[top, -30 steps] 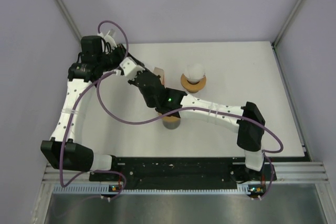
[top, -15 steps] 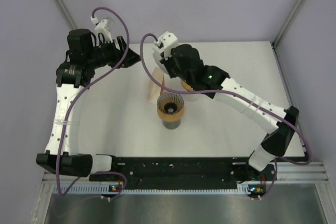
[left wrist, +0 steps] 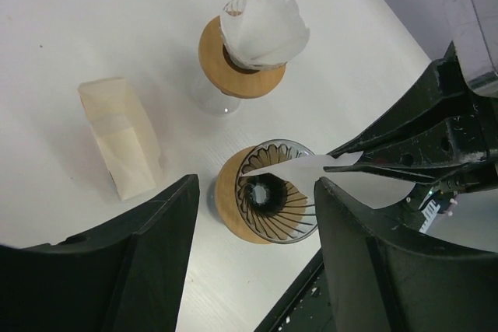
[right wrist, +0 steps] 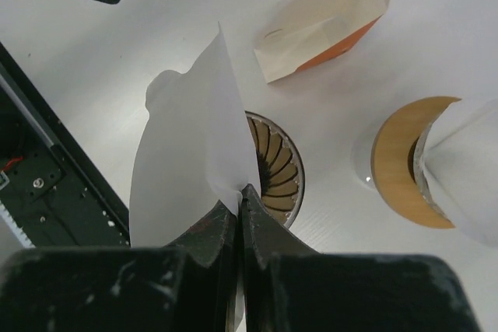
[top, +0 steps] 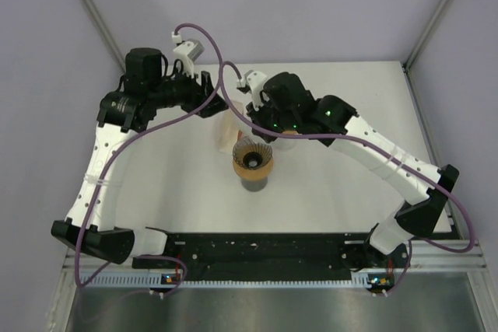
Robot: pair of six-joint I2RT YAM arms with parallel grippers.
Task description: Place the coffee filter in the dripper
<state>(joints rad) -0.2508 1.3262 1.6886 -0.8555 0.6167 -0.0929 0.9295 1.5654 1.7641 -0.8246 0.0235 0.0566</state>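
White arm links (top: 97, 169), black joint housings (top: 144, 64), purple looping cables (top: 198, 26), matte black tool fingers (left wrist: 148, 270)

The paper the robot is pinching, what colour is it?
White. The paper shows best in the right wrist view.

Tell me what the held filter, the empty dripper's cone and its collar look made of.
The filter looks like thin matte white paper: it creases and curls where pinched. The dripper cone is probably clear glass, glossy with ribs showing through, though plastic is possible. Its collar seems wood: tan, matte.
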